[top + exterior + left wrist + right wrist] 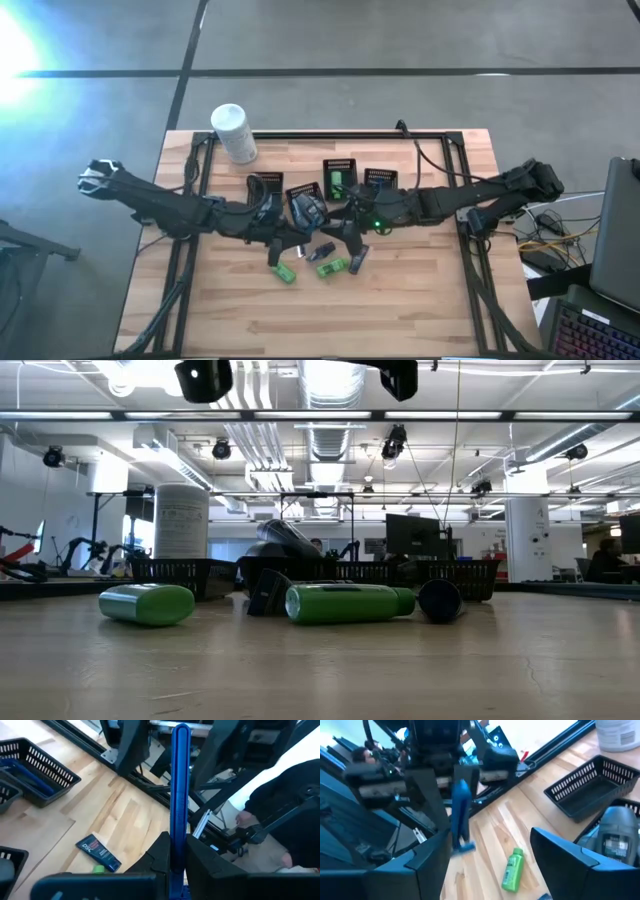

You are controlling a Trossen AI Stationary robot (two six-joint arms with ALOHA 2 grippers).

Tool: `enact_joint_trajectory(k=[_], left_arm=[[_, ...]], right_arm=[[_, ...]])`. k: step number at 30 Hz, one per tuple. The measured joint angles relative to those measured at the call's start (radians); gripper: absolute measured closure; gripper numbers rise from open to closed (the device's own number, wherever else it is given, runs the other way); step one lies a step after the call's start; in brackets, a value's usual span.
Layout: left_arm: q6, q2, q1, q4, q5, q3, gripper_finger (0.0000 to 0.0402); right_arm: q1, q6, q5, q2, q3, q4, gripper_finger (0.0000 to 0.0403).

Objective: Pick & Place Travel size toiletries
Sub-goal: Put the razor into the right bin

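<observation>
A thin blue razor is up in the air over the table's middle, with my left gripper shut on it. My right gripper faces it from the table's right, open, with nothing between its fingers. It sees the razor just ahead. Below, two green bottles and dark flat tubes lie on their sides on the wood. A grey bottle lies in a black basket. In the low view both grippers hang above the green bottles. My left gripper pinches the razor's handle between its two fingers. The razor stands upright across the fingertips and sticks out above and below them. It is lifted clear of the table. The end below the fingertips is in view.
Several small black slatted baskets stand in a row behind the grippers. A large white canister stands at the far left corner. A black frame runs along the table's left, right and far sides. Bare wood lies toward the near edge.
</observation>
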Motion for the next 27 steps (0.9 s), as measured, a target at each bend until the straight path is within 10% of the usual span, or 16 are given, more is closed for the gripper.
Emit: enact_joint_trajectory(k=[14, 27], left_arm=[[0.025, 0.096, 0.081, 0.166, 0.136, 0.008, 0.0366], [0.02, 0.1, 0.091, 0.196, 0.132, 0.001, 0.0366]], right_arm=[[-0.001, 0.006, 0.001, 0.001, 0.0, 0.007, 0.0119], [-0.003, 0.007, -0.003, 0.001, 0.0, 0.012, 0.0223]])
